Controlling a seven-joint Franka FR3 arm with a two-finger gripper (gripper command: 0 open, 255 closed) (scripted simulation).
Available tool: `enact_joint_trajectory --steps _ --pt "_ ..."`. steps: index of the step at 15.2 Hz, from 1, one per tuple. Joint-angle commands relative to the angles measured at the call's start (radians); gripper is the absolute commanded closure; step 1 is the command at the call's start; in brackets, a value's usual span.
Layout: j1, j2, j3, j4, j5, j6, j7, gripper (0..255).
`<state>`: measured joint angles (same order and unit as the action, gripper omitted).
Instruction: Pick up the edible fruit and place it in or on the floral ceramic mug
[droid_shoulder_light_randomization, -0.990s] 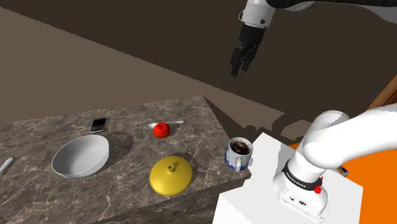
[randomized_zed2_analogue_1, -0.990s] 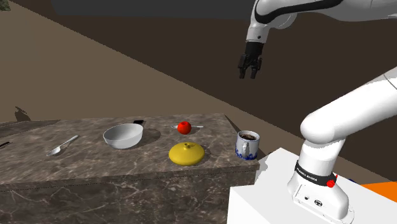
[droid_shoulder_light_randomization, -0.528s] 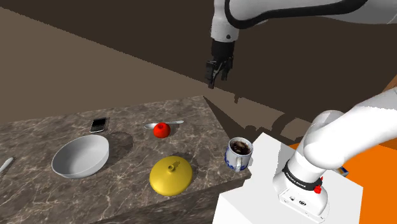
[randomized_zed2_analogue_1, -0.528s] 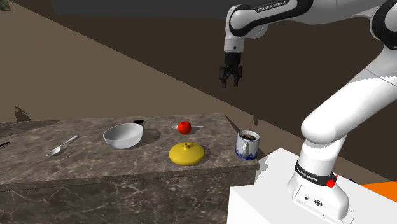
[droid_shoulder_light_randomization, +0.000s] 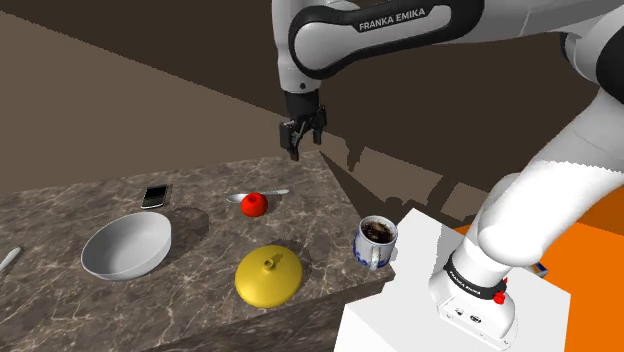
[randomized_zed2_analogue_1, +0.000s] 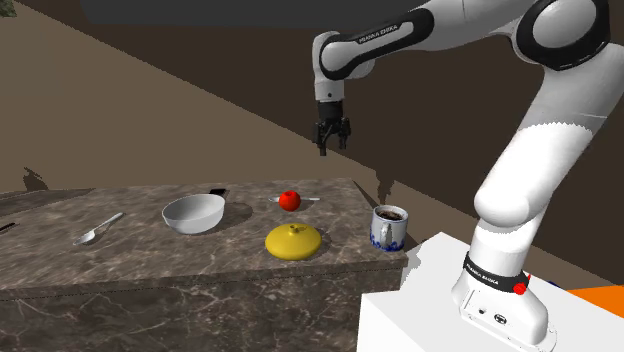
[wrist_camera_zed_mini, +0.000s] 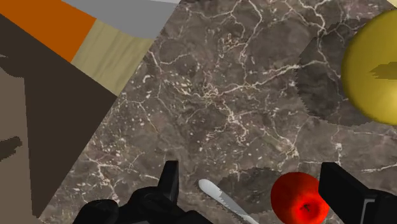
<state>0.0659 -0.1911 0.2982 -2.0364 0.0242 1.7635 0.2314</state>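
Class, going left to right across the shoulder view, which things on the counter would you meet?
Spoon → bowl → red fruit → mug.

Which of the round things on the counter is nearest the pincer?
The red fruit; the yellow lid, white bowl and mug lie farther from the open pincer.

Open air above the red fruit (droid_shoulder_light_randomization: 254, 204); silver utensil (droid_shoulder_light_randomization: 275, 192) just beside it; yellow lid (droid_shoulder_light_randomization: 268, 276), white bowl (droid_shoulder_light_randomization: 126, 245), mug (droid_shoulder_light_randomization: 372, 250) well apart
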Motion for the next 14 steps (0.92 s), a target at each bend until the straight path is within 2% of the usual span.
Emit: enact_joint_trajectory --steps 1,7,14 --pt "0.01 0.084 0.03 0.048 -0.032 0.007 0.047 0" --pt "0.065 0.351 0.084 0.235 -0.148 -0.018 0.179 0" --pt "0.18 0.68 0.084 0.524 -0.275 -0.109 0.288 0"
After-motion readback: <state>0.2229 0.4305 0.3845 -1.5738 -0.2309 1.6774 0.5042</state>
